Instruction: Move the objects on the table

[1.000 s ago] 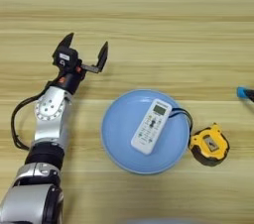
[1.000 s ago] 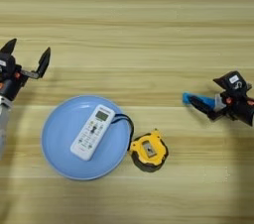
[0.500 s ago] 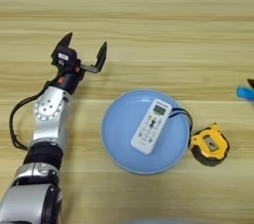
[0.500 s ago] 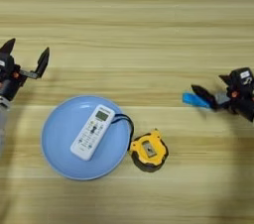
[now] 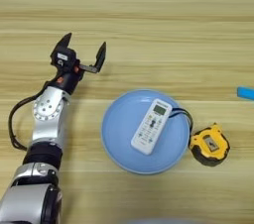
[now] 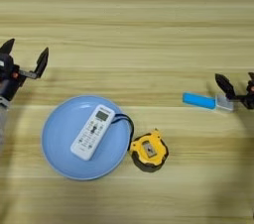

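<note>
Four things are lying on the bench (image 6: pixel 149 15): a remote (image 5: pixel 151 126) is resting inside the plate (image 5: pixel 116 141) at near centre, a tape measure (image 6: pixel 148 150) is sitting just right of the plate with its strap (image 6: pixel 128 121) curling onto the rim, and a blue bar (image 6: pixel 199 100) is lying flat further right. The right end effector (image 6: pixel 235 91) is hovering at the right edge, fingers spread and released, its tips just beside the bar's grey end; the left end effector (image 5: pixel 83 55) is hanging far-left of the plate, likewise spread and grasping nothing. The likely risks are these: the right fingers are standing close enough to nudge or spin the thin bar instead of gripping it, and any shift of the plate is liable to drag the strap and slide the loose remote.
</note>
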Tool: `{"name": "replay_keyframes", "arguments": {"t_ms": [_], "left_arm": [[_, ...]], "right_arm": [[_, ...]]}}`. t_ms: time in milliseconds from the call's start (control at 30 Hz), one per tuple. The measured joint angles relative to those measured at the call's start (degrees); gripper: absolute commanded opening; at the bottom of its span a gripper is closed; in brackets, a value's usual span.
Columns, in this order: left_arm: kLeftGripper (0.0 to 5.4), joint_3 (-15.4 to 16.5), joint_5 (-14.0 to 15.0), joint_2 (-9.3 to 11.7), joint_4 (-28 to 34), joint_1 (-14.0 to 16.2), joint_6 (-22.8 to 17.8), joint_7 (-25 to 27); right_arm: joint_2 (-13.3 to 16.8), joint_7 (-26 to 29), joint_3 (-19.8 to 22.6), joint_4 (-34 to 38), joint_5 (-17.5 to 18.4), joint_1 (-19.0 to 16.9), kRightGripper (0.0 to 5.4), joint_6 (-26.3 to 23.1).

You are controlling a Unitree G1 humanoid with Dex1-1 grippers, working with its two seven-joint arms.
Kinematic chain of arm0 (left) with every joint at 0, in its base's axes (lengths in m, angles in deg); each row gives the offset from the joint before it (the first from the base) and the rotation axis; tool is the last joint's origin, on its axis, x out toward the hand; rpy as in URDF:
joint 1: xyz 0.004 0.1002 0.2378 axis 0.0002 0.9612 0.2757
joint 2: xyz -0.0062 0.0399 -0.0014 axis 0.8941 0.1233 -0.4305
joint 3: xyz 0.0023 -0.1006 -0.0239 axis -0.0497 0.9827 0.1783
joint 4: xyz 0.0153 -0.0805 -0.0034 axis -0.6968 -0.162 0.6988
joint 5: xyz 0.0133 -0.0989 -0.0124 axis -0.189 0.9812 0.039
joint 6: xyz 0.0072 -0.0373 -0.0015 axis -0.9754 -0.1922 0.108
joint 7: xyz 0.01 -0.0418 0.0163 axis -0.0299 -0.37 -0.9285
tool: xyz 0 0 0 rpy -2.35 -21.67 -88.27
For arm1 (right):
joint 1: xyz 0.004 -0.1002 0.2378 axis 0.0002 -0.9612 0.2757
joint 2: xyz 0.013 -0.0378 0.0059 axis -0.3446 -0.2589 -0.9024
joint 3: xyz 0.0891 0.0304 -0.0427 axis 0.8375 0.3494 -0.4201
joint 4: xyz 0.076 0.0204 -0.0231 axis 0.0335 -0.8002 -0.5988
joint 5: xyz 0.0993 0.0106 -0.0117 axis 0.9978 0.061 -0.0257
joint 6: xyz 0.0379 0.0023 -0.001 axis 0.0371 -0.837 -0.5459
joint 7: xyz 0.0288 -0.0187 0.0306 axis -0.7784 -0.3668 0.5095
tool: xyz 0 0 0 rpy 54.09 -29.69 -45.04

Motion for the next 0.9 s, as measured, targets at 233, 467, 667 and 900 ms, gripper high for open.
{"name": "replay_keyframes", "arguments": {"t_ms": [233,467,667,900], "left_arm": [[5.4,0.2,0.03,0.05,-0.04,-0.02,0.0,0.13],[5.4,0.25,0.11,0.18,-0.04,-0.03,-0.01,0.54],[5.4,0.28,0.14,0.3,-0.04,-0.05,-0.02,0.62],[5.4,0.28,0.15,0.3,-0.04,-0.05,-0.02,0.62]], "right_arm": [[1.15,-7.83,-2.26,-5.19,-5.79,1.58,5.36,6.66],[1.67,-11.18,-2.8,-7.91,-7.95,2.53,5.36,8.95],[3.03,-17.45,-6.25,-10.27,-13.74,2.51,5.36,10.53],[3.61,-20.76,-10.44,-11.39,-18.91,2.07,5.36,12.19]]}}
